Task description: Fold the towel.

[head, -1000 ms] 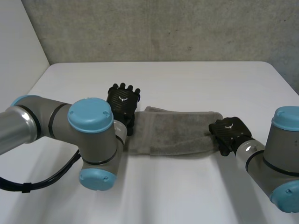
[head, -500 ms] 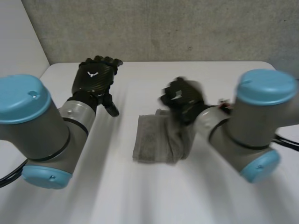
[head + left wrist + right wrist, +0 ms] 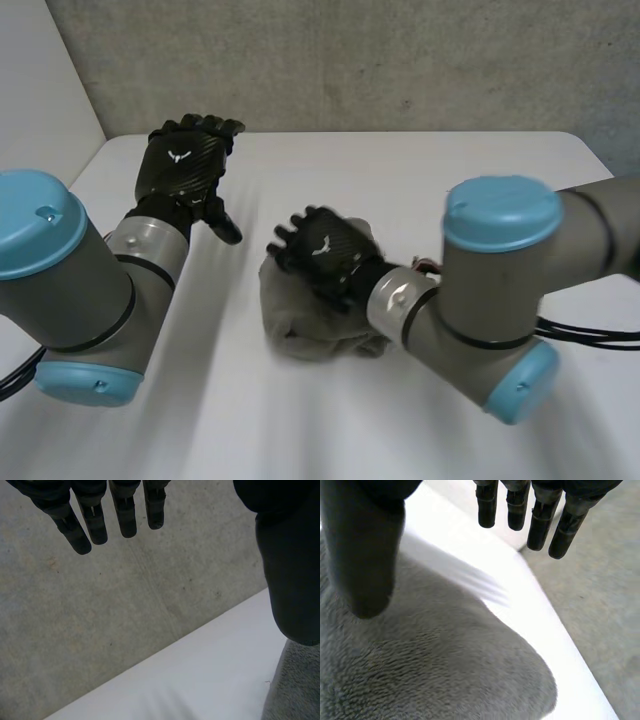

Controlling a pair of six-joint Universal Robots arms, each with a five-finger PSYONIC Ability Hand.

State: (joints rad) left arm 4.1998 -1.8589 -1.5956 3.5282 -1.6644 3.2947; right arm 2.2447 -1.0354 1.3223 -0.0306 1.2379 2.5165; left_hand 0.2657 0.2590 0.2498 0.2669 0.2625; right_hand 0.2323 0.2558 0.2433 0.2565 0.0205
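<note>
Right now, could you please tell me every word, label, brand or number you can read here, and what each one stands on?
No words or numbers can be read anywhere.
Left hand: a small white emblem on its back, a sign without letters.
Right hand: the same sign on its back, no letters.
Towel and table: no label or print to be seen.
</note>
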